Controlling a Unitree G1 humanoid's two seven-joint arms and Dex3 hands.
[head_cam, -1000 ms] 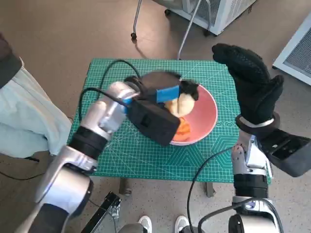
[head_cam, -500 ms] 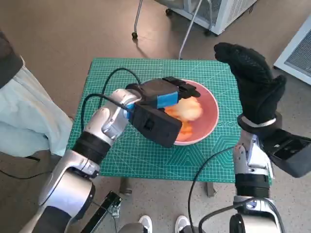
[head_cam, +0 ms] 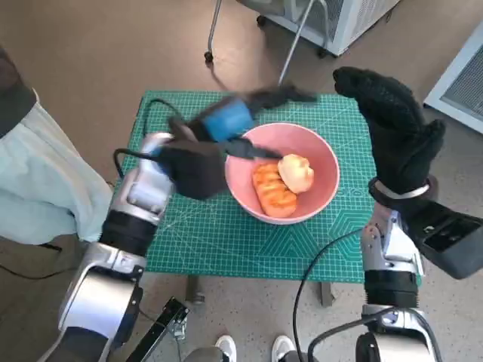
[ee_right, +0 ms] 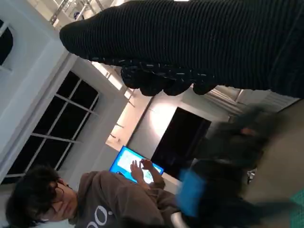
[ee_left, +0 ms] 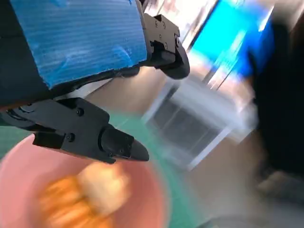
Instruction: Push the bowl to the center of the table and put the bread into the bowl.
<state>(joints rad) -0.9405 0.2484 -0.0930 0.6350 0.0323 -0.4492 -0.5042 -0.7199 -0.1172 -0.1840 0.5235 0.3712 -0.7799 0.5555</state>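
A pink bowl (head_cam: pixel 321 154) sits on the green cutting mat (head_cam: pixel 226 241) near the table's middle. Inside it lie a pale bread roll (head_cam: pixel 296 173) and an orange-brown grilled piece (head_cam: pixel 272 190). My left hand (head_cam: pixel 226 121), blurred by motion, hovers above the bowl's far left rim with its fingers (head_cam: pixel 283 96) spread and nothing in them. In the left wrist view the black fingers (ee_left: pixel 90 135) stand apart over the bowl (ee_left: pixel 142 190) and the bread (ee_left: pixel 102 183). My gloved right hand (head_cam: pixel 392 128) is raised upright at the table's right side, empty.
A person's pale trouser leg (head_cam: pixel 38 188) is at the left of the table. Chair legs (head_cam: pixel 290 53) and a white unit (head_cam: pixel 339 19) stand beyond the far edge. A person in a brown top (ee_right: pixel 95 204) shows in the right wrist view.
My left hand let go of the bread over the bowl, then lifted away up and to the left. The bread now lies in the bowl. The right hand stayed put.
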